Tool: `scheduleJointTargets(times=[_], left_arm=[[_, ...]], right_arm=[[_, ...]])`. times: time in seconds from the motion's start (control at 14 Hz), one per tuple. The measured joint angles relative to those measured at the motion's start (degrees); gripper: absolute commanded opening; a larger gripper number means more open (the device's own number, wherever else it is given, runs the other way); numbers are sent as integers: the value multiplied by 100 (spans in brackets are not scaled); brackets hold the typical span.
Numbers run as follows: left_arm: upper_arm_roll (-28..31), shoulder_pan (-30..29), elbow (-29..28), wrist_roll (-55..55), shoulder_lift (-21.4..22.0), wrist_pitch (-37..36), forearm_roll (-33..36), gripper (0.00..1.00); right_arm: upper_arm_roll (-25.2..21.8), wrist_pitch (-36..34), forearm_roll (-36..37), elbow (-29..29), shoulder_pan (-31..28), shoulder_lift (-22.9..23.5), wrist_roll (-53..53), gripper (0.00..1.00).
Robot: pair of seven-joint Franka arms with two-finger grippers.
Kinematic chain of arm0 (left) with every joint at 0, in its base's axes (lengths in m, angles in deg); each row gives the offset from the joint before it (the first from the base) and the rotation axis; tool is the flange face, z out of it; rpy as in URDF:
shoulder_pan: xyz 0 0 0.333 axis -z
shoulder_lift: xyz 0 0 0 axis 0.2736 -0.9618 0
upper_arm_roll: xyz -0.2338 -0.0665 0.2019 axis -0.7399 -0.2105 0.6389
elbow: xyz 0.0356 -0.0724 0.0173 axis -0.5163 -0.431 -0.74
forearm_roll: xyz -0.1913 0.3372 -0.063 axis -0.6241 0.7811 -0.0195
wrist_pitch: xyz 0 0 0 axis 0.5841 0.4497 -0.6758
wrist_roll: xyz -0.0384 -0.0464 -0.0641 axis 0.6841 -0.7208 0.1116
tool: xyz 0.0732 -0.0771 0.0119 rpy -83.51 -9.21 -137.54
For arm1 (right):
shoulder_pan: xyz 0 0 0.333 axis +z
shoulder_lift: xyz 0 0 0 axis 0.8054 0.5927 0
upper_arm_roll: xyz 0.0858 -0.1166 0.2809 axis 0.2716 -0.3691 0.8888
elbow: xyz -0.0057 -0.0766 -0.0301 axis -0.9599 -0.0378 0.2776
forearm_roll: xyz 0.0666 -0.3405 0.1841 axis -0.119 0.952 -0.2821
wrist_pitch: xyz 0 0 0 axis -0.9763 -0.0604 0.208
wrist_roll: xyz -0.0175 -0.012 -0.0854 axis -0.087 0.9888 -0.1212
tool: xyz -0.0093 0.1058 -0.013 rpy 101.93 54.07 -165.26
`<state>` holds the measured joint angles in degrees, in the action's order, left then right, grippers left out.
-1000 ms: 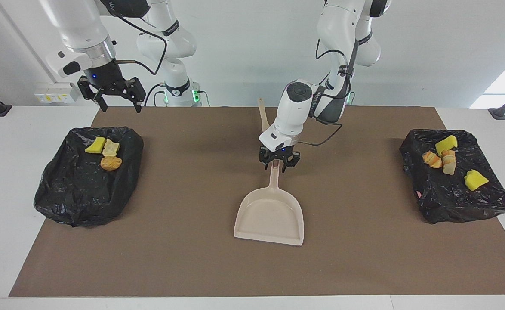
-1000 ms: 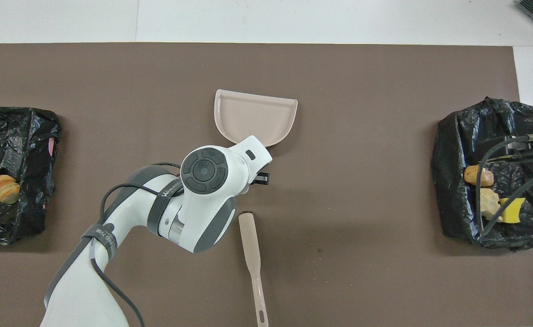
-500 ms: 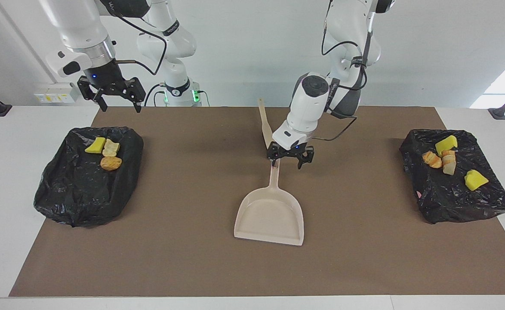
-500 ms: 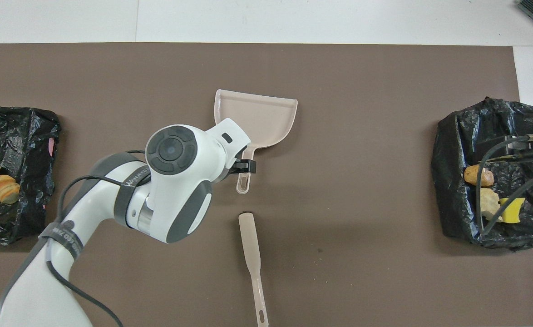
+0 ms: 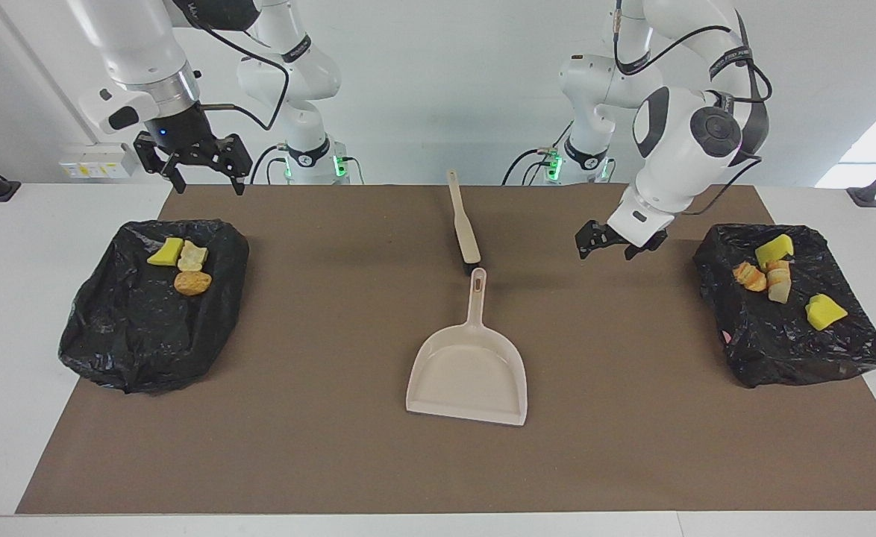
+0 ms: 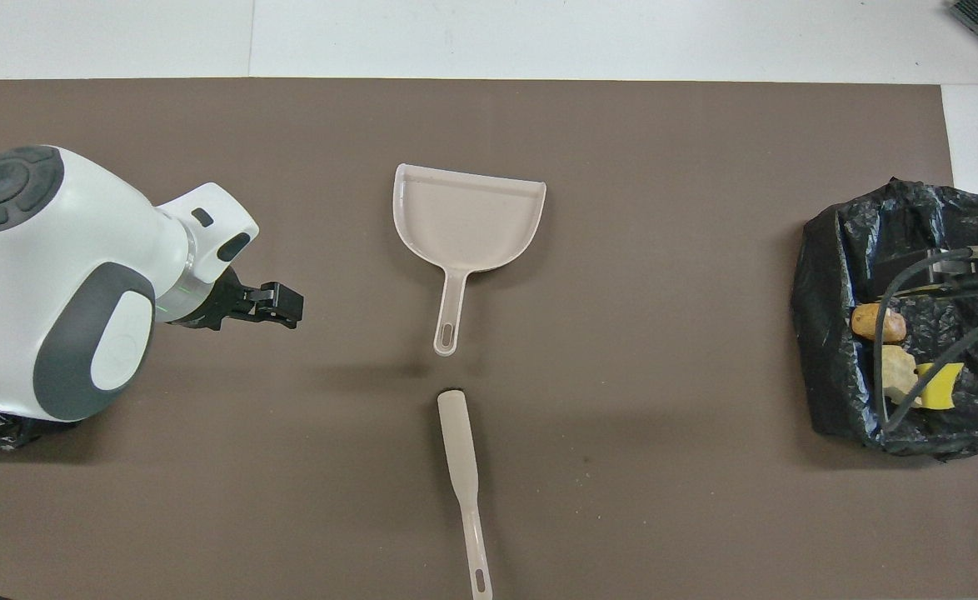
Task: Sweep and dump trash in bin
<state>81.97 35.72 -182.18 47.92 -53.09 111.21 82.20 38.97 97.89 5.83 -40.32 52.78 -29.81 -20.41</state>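
I see the trash [image 5: 777, 272] lying in both black bin bags [image 5: 151, 302] at the tabletop's ends, so the dustpan [image 5: 468, 373] and brush [image 5: 462, 224] lie idle mid-tabletop. My left hand [image 5: 611, 242] and right hand [image 5: 193, 165] hang released, empty.

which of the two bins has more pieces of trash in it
The black-bagged bin at the left arm's end holds more: two yellow chunks and bread-like lumps. The bin at the right arm's end holds three pieces.
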Motion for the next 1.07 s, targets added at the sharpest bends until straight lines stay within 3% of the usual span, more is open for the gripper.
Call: scheduleJointTargets(times=[0.36,0.71,1.07], left_arm=[[8,-721,-85,668,158,-592,2,100],[22,-1701,-68,1702,303,-631,101,100],[13,-2092,490,2284,451,-674,390,100]], right_arm=[[0,0,0,0,0,0,0,100],[0,0,0,0,0,0,0,100],[0,0,0,0,0,0,0,100]])
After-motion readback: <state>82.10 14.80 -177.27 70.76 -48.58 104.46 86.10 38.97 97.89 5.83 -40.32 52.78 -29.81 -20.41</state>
